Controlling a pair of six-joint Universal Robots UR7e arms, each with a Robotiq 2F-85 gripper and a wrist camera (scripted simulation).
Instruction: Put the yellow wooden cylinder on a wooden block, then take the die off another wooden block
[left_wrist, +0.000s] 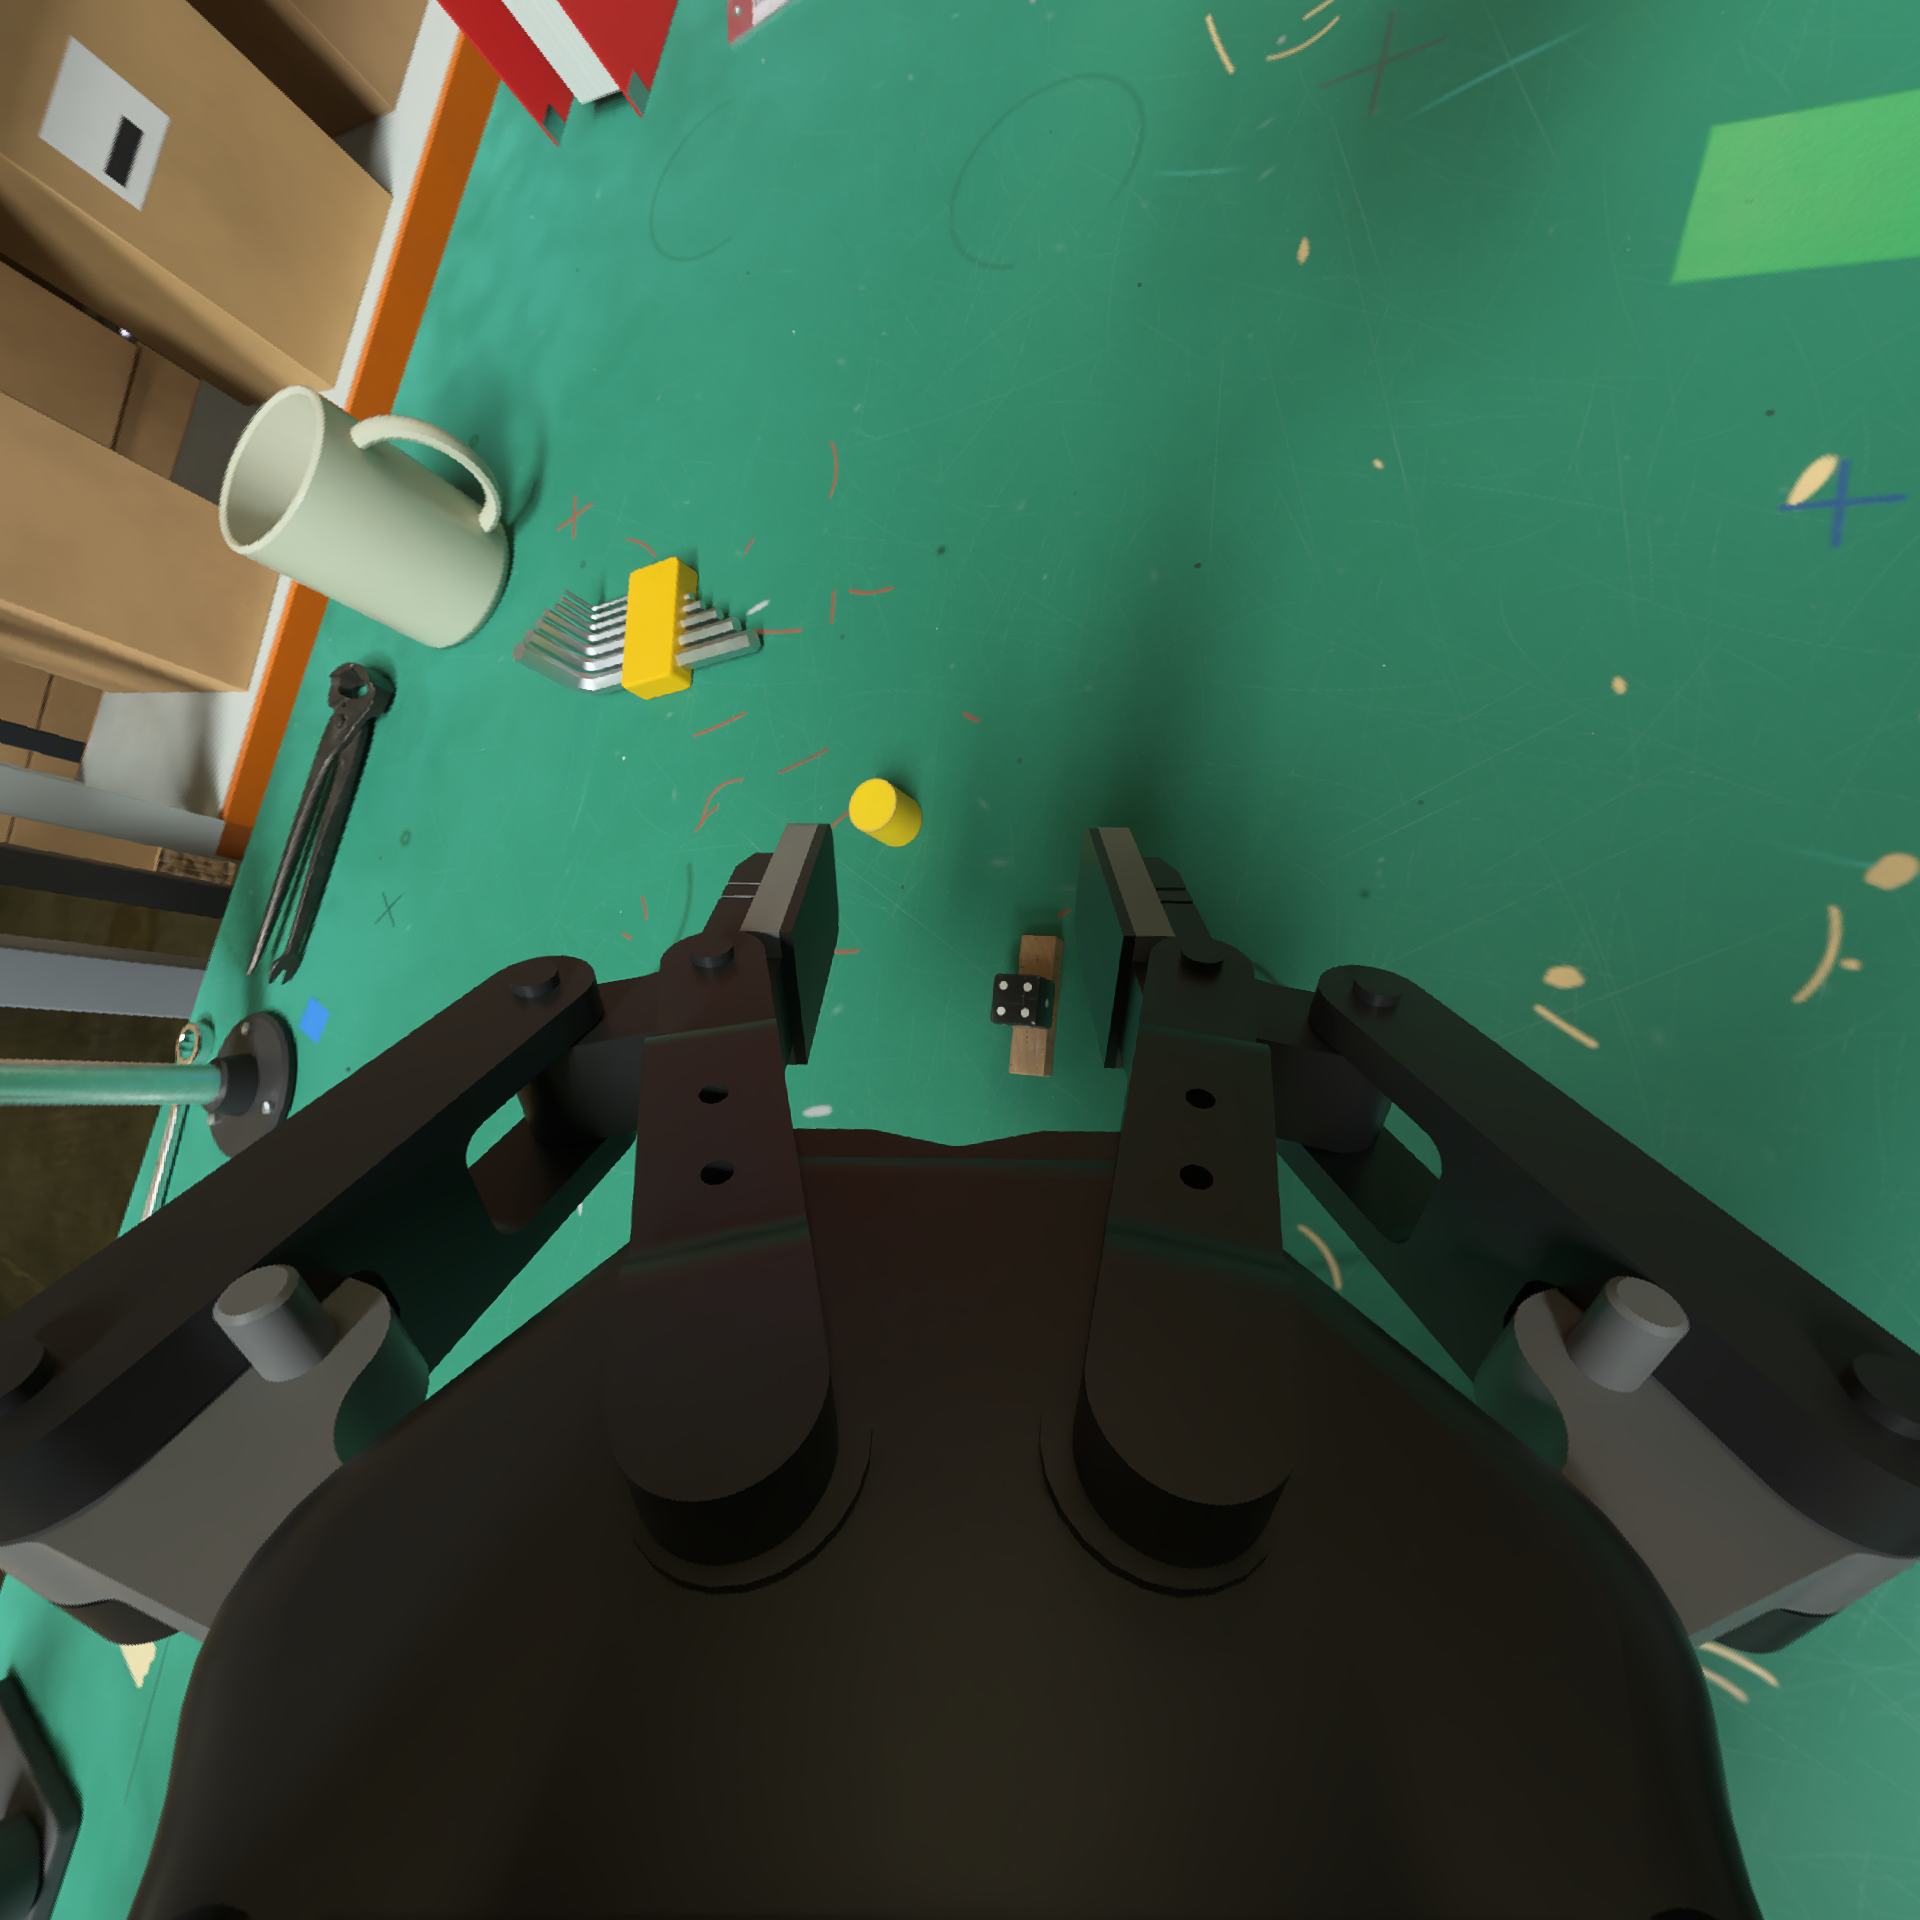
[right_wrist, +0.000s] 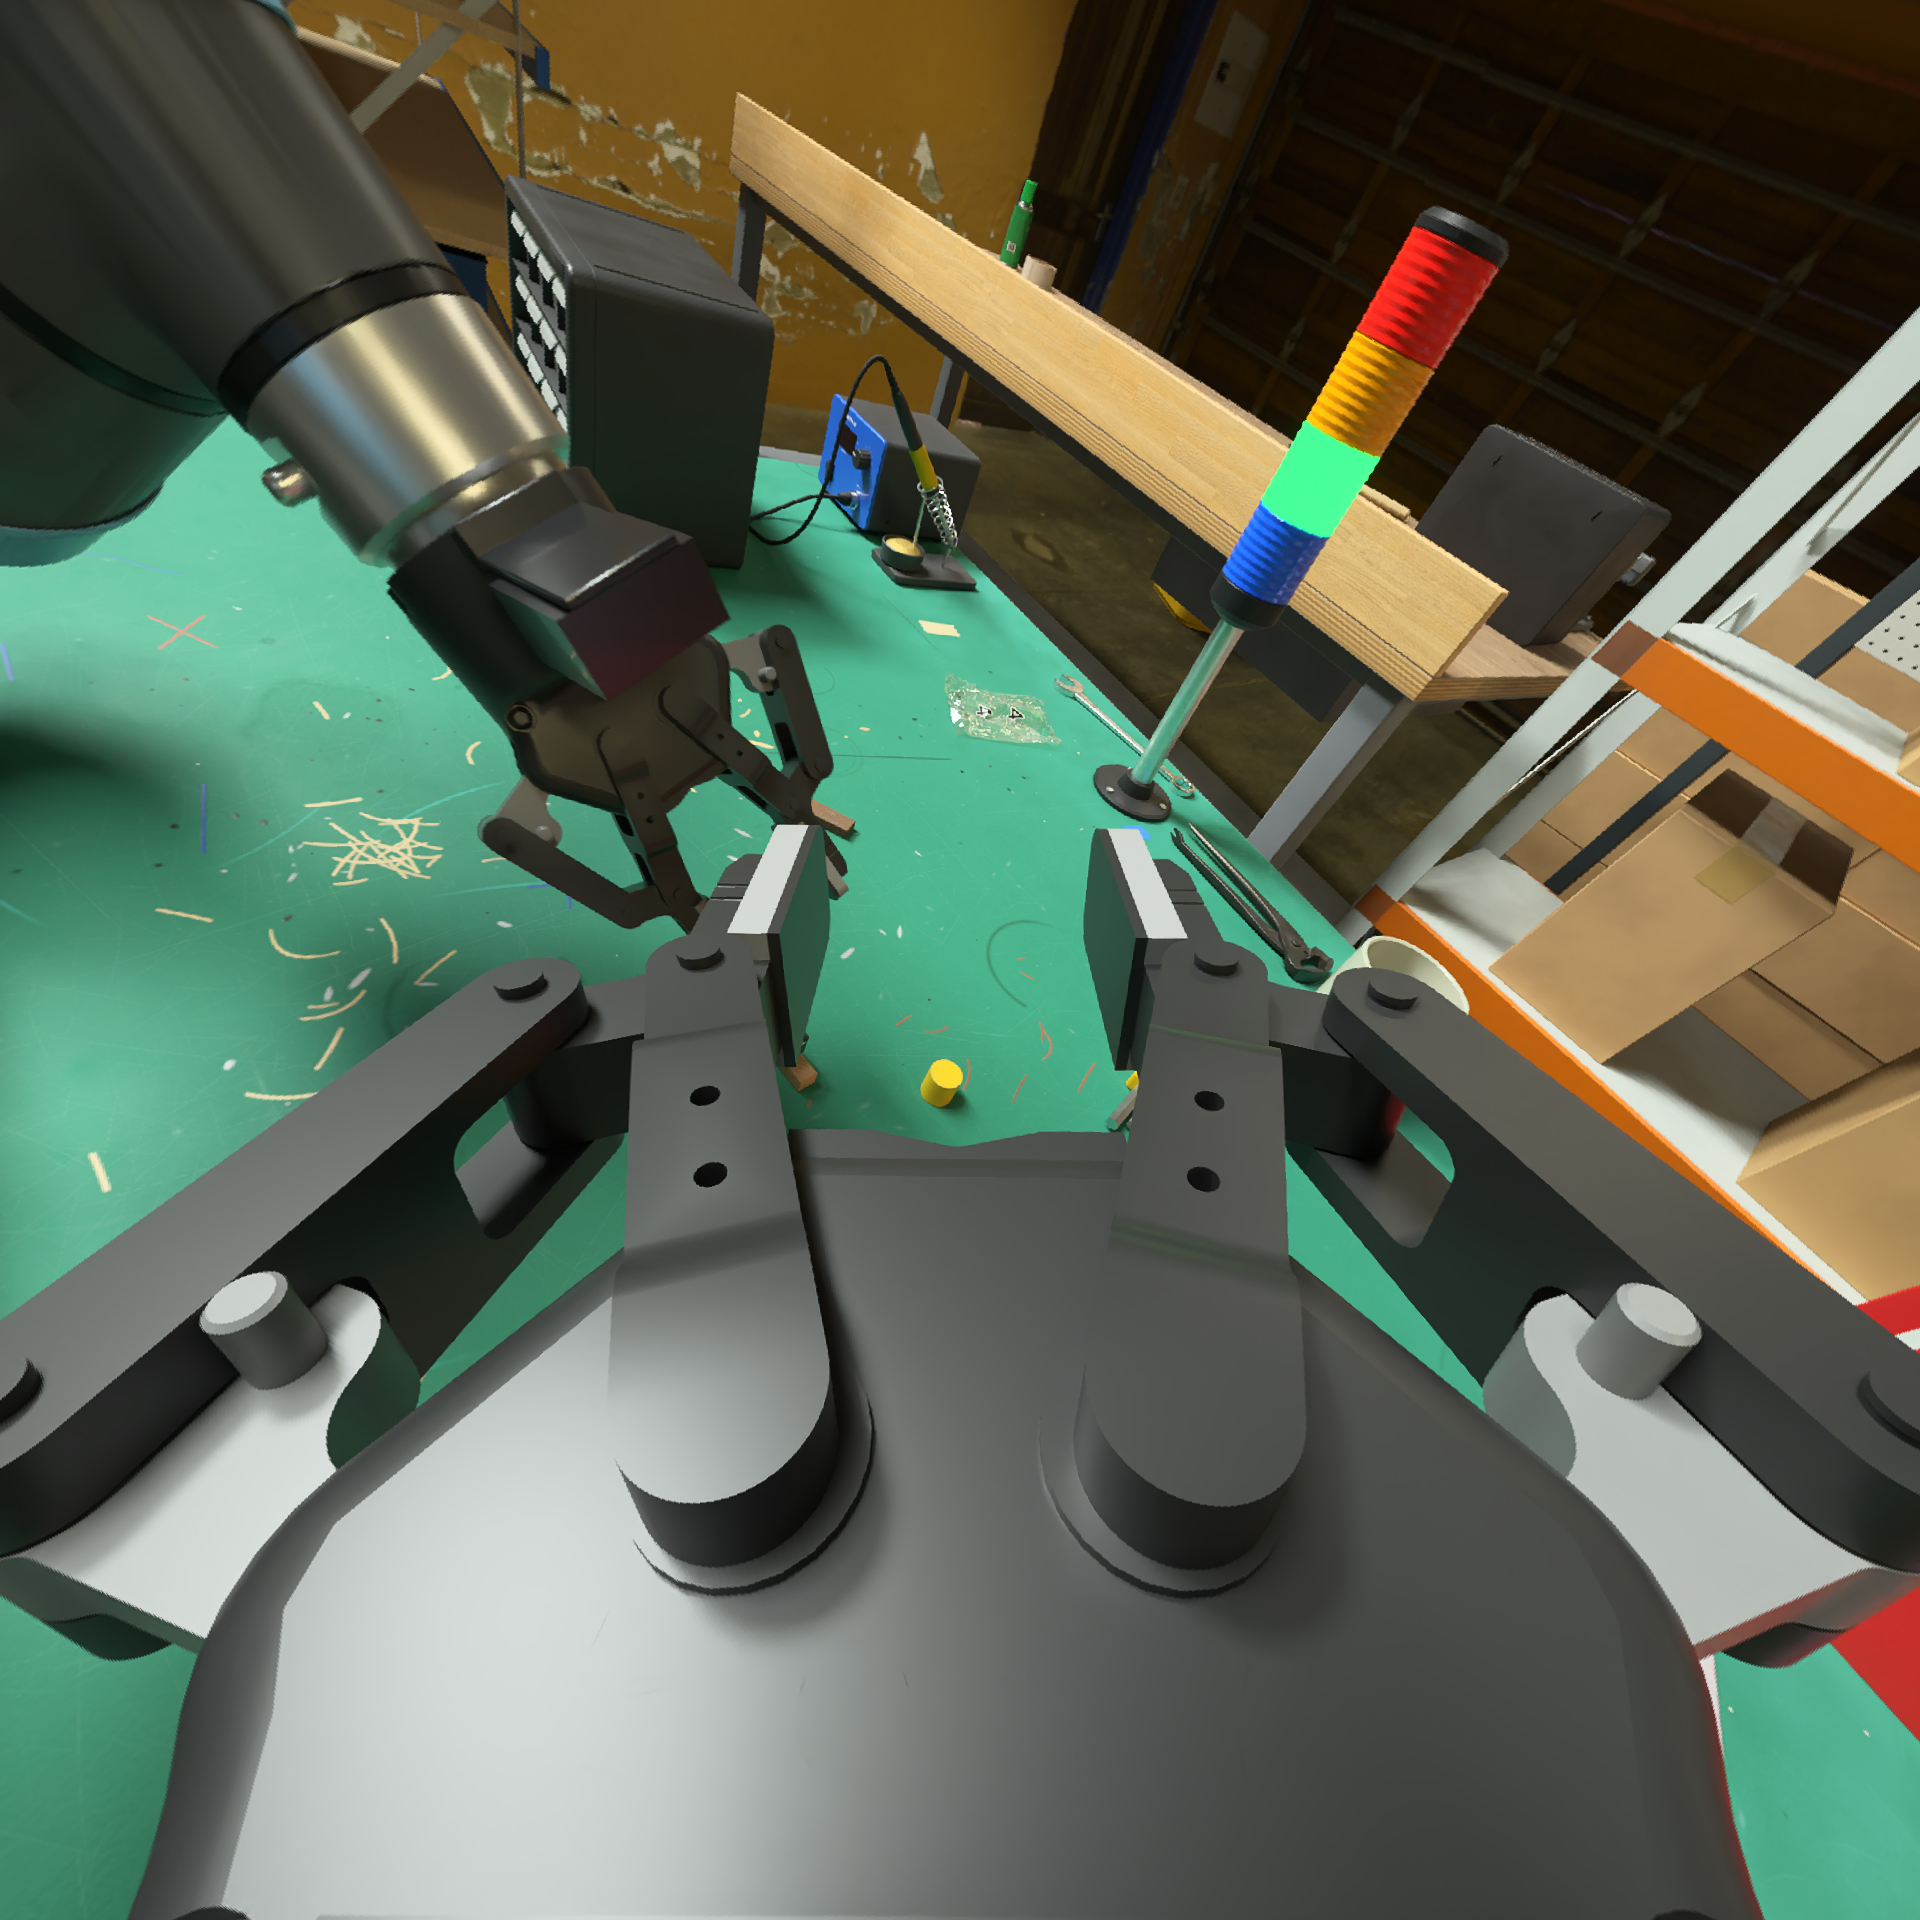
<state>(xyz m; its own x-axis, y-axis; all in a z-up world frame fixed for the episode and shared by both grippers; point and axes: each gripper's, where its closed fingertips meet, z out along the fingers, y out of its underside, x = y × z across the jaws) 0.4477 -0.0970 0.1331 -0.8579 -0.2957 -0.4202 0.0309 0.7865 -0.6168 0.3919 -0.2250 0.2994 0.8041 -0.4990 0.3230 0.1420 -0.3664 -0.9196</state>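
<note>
Left gripper (left_wrist: 956, 935) is hovering over the green mat (left_wrist: 1299, 623) with jaws spread wide, holding nothing. Yellow wooden cylinder (left_wrist: 885, 811) is standing upright on the mat just past the tip of that gripper's left-hand finger, slightly toward the gap, not touching either finger. Black die (left_wrist: 1019, 1000) is sitting on top of a wooden block (left_wrist: 1036, 1006) that is lying flat on the mat; the pair is showing inside the gap, close against the right-hand finger, lower in the left wrist view than the cylinder. Cylinder and die block are near each other but apart. Farther out, a yellow-holdered hex key set (left_wrist: 649, 636), a pale mug (left_wrist: 358, 514) standing upright and dark pincers (left_wrist: 317, 821) are toward the mat's orange-edged side. Right gripper (right_wrist: 956, 935) is also hanging with jaws wide and empty. In the right wrist view the cylinder (right_wrist: 941, 1083) is appearing low in the gap between its fingers, well below the tips, roughly centred, standing on the mat. A wooden block end (right_wrist: 800, 1075) is peeking out beside the left-hand finger, near the cylinder, mostly hidden. The left gripper (right_wrist: 764, 847) is showing beyond, angled down at the mat, fingers apart, with another wooden piece (right_wrist: 836, 821) at its fingertips. A signal tower (right_wrist: 1340, 416) is standing at the mat's edge.
</note>
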